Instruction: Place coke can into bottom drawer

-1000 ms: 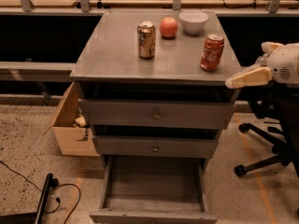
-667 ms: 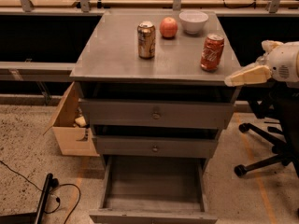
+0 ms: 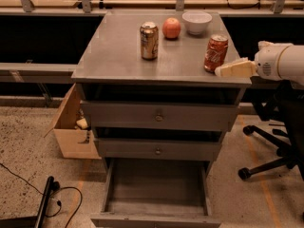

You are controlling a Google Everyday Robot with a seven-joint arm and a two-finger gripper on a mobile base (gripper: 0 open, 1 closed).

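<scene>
The red coke can (image 3: 216,53) stands upright near the right edge of the grey cabinet top (image 3: 118,51). The bottom drawer (image 3: 156,194) is pulled out and empty, a wide shallow grey tray at the bottom of the view. My gripper (image 3: 228,70) comes in from the right on a white arm and sits just right of and slightly below the coke can, close to it. It holds nothing.
A gold can (image 3: 149,41), a red apple (image 3: 171,28) and a white bowl (image 3: 196,22) stand on the top. Two upper drawers (image 3: 159,116) with knobs are slightly open. A cardboard box (image 3: 71,127) sits left; an office chair base (image 3: 270,156) right; a cable (image 3: 52,194) lies on the floor.
</scene>
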